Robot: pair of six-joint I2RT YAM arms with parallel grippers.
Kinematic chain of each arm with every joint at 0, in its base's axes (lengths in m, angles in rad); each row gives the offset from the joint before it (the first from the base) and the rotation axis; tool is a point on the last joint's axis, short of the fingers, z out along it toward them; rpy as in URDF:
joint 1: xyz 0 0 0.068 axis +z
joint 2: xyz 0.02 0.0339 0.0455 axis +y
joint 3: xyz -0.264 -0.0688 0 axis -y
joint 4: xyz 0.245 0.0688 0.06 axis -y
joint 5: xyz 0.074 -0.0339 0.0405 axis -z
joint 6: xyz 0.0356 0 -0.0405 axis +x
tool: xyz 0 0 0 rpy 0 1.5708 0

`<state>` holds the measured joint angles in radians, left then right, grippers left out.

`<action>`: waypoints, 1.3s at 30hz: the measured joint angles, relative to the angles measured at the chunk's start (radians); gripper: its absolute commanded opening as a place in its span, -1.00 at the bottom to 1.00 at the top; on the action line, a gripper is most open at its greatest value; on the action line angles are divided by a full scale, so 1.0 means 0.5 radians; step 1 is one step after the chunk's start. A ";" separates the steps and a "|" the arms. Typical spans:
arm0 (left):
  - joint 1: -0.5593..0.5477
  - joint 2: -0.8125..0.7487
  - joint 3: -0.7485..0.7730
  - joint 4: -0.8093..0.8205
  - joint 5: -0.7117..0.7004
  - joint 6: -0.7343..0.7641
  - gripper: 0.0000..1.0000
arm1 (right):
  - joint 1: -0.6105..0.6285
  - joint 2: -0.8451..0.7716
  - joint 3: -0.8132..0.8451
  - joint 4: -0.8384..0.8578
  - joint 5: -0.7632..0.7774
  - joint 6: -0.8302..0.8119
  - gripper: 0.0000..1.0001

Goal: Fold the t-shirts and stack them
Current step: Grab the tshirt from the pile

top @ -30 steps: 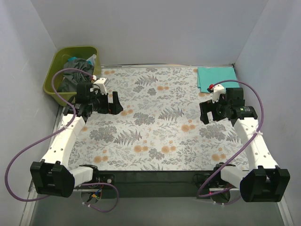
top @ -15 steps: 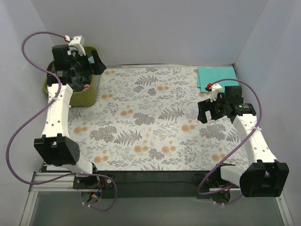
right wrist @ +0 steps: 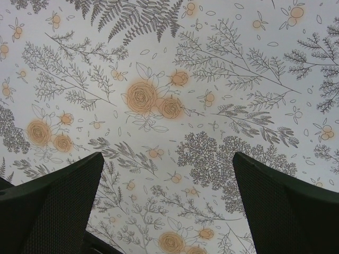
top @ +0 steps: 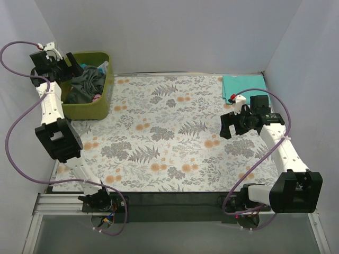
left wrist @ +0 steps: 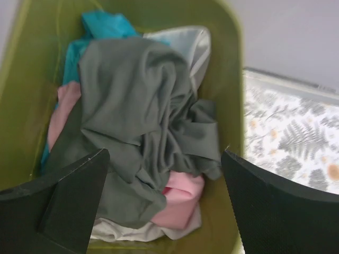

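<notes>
**Spread wide over the olive-green bin (top: 104,100): left gripper (top: 52,59)**

At upper left of the top view, left gripper raised above the bin's upper-left corner, arm stretched tall along the left wall. In the left wrist view, both fingers (left wrist: 74,196) far apart, nothing pinched between them, touching no cloth, framing the heap from above.

Inside the bin, crumpled charcoal grey t-shirt (left wrist: 143,116) on top, filling the middle of the heap. Pink t-shirt (left wrist: 183,200) poking out beneath it at lower centre, with more pink at the left edge of the heap. Teal t-shirt (left wrist: 106,24) bunched at the top left of the frame against the bin wall. A pale cloth (left wrist: 197,45) tucked behind the grey one at upper right. All unfolded and tangled together.

At upper right of the top view, teal-green t-shirt (top: 243,84) folded flat in the far corner of the floral table cloth (top: 169,143). Just below it in the frame, right gripper (top: 229,125) held above the cloth, apart from the folded shirt. In the right wrist view, fingers (right wrist: 58,201) parted wide and empty, only the fern and orange-flower print between them.
</notes>
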<state>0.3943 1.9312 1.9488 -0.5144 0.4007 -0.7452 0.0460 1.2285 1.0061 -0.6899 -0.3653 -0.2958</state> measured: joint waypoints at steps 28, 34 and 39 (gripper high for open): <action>-0.015 0.307 0.517 0.203 0.165 -0.034 -1.00 | 0.000 0.115 0.000 0.001 -0.024 -0.034 0.97; -0.037 0.078 0.690 0.446 0.302 -0.196 -1.00 | 0.000 0.107 0.000 0.001 -0.032 -0.034 0.97; -0.063 -0.040 0.764 0.613 0.430 -0.311 -1.00 | 0.000 0.106 0.000 0.001 -0.041 -0.034 0.97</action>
<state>0.3630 1.9114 2.3310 -0.2081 0.6155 -0.9005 0.0460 1.2816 1.0061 -0.6895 -0.3859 -0.3130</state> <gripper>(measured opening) 0.046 0.985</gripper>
